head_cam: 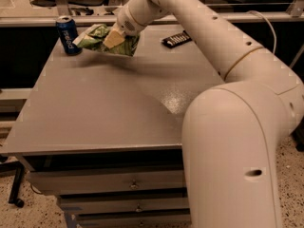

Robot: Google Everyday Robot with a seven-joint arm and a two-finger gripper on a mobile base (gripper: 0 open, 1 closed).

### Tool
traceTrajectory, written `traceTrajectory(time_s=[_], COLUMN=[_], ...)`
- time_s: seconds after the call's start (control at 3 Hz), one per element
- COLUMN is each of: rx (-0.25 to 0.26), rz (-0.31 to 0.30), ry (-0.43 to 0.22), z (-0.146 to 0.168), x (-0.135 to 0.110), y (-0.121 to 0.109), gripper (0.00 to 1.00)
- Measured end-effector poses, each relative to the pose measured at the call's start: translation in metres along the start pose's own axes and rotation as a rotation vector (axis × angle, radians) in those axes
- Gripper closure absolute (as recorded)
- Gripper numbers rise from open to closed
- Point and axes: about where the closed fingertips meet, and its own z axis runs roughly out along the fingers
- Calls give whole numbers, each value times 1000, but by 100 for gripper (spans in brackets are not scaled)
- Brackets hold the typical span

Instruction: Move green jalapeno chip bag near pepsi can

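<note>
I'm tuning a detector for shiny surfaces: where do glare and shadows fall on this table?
Camera view: a speckled bright glare patch sits on the table next to the arm's big near link. A soft dark shadow lies under the green jalapeno chip bag, held in the gripper close to the pepsi can. The overall light is warm and dim.

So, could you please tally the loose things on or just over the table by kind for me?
Drink cans: 1, the blue can at the back left.
Snack bags: 1, the green chip bag, held by the gripper close beside the can.
Black wrappers: 1, the black wrapper at the back.
Total: 3.
</note>
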Motion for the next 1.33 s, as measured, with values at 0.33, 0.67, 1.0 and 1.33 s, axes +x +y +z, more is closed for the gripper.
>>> traceTrajectory(time_s=[0.33,0.67,1.0,1.33], rx=[-18,-33,-53,-71], rz=[-3,-4,-12,-13], ry=[10,8,1,-2], z=[16,28,37,44], x=[-1,-4,-10,-13], y=[-1,-1,2,6], gripper=[83,59,36,13])
